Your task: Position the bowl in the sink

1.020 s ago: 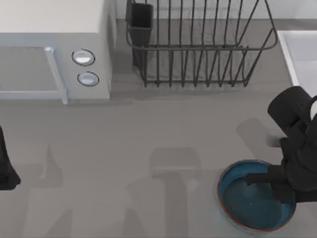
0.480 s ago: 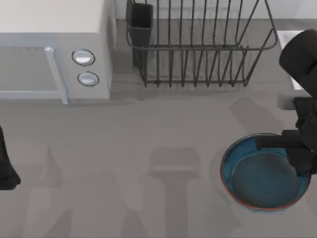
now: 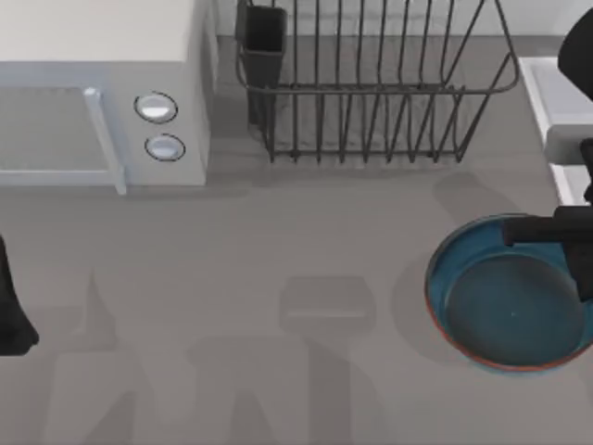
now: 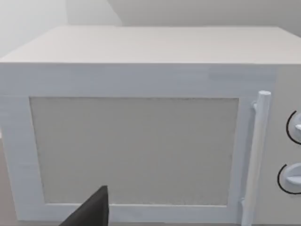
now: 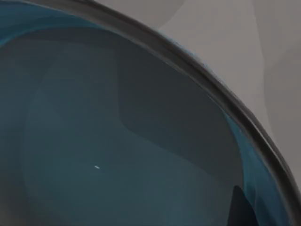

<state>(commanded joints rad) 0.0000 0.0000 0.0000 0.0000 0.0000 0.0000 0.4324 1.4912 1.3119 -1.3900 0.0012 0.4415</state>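
Observation:
The bowl (image 3: 505,311), blue inside with a thin reddish-brown rim, hangs above the table at the right, just in front of the sink (image 3: 554,93). My right gripper (image 3: 558,237) is shut on the bowl's far right rim, one dark finger lying across the rim. Up close in the right wrist view, the bowl (image 5: 117,141) shows its blue inside and curved rim. The sink is a pale basin at the top view's far right edge, partly covered by my right arm. My left gripper (image 3: 11,311) is parked at the table's left edge.
A white microwave (image 3: 102,93) with two round knobs stands at the back left, and its door (image 4: 136,150) faces the left wrist camera. A dark wire dish rack (image 3: 371,83) with a dark cup holder (image 3: 264,42) stands at the back middle, left of the sink.
My right gripper has carried the bowl up, to the right and towards the back, closer to the sink. The left arm has not moved.

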